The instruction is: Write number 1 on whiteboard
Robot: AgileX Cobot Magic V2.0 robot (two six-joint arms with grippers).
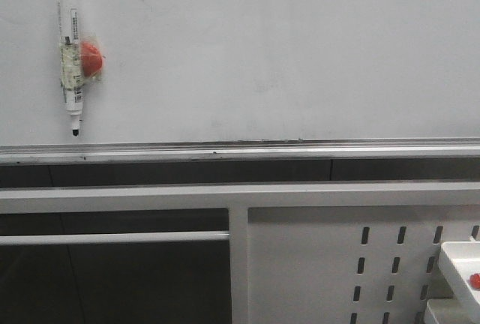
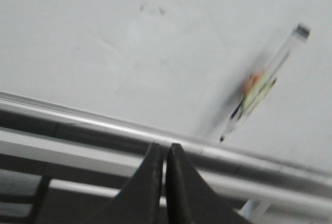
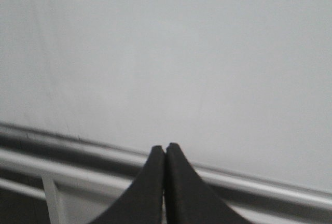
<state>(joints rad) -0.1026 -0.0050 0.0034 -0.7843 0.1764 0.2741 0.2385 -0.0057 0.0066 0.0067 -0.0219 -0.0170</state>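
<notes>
Marker [image 1: 72, 54] hangs upright on the whiteboard [image 1: 285, 54], tip down above the rail [image 1: 240, 151], on my left side; no stroke drawn. Left pincer [image 2: 165, 151] sits nearer; both pincers [image 3: 165, 151] clenched, empty.

Marker pen [image 2: 262, 84] blurred in left wrist view; white tray [image 1: 461, 271] cut off.

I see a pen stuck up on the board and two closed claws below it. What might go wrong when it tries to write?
The marker pen hangs high on the whiteboard, apparently by a red magnet; a clumsy grab could knock it off.

Both the left gripper and right gripper are shut and empty, so one must open first.

The pen's tip looks uncapped, so it might smear stray ink.
</notes>
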